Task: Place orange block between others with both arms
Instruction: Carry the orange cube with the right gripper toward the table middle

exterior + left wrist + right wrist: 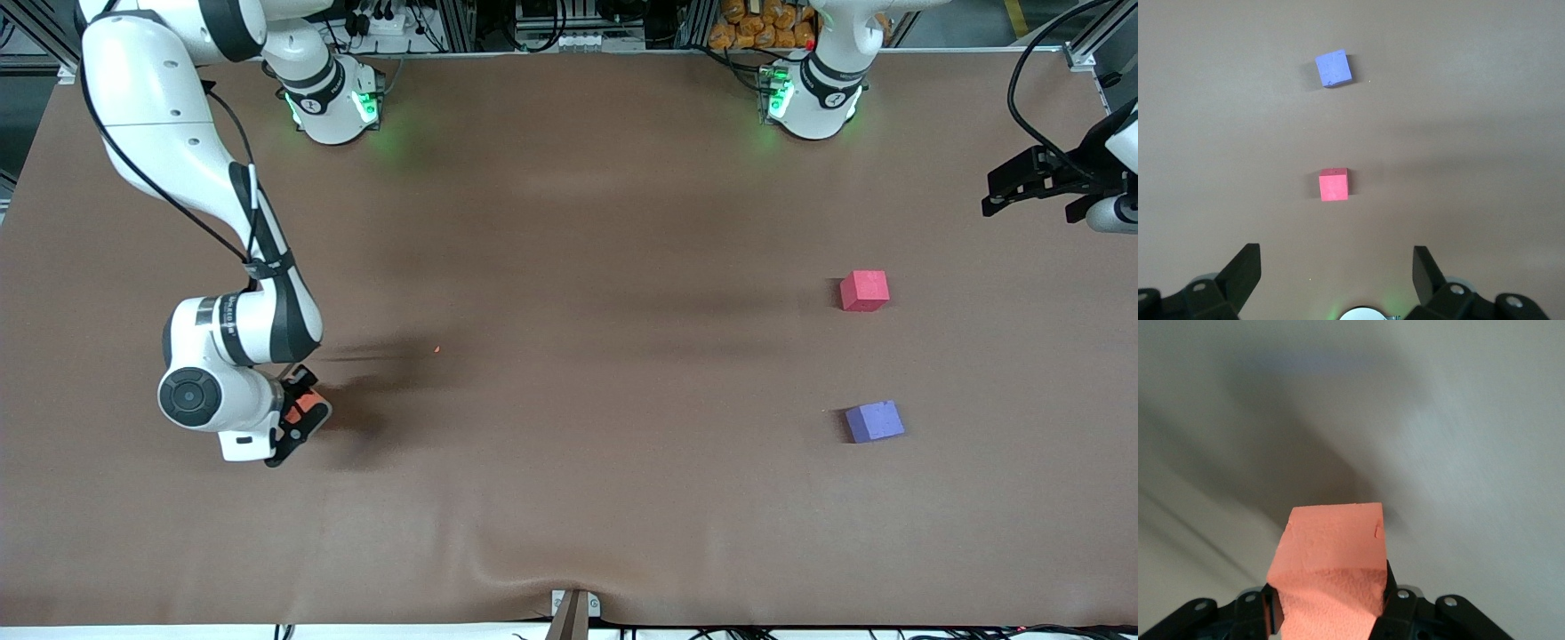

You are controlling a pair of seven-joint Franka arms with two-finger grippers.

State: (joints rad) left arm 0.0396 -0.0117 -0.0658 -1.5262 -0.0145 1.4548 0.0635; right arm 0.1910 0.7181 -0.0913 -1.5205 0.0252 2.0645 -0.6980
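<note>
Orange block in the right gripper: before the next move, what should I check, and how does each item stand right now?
1. Right gripper shut on the orange block: ok.
2. Block squarely seated between the fingers: ok in the right wrist view.
3. Block lifted off the table: ok.
4. Gap between red-pink cube and purple-blue cube free: ok.
5. Left gripper open, waiting over the left arm's end of the table: ok.

Left gripper [996,200] cropped at 3 o'clock frame edge. Orange block [305,404] mostly hidden between right gripper [300,411] fingers; no table contact.
</note>
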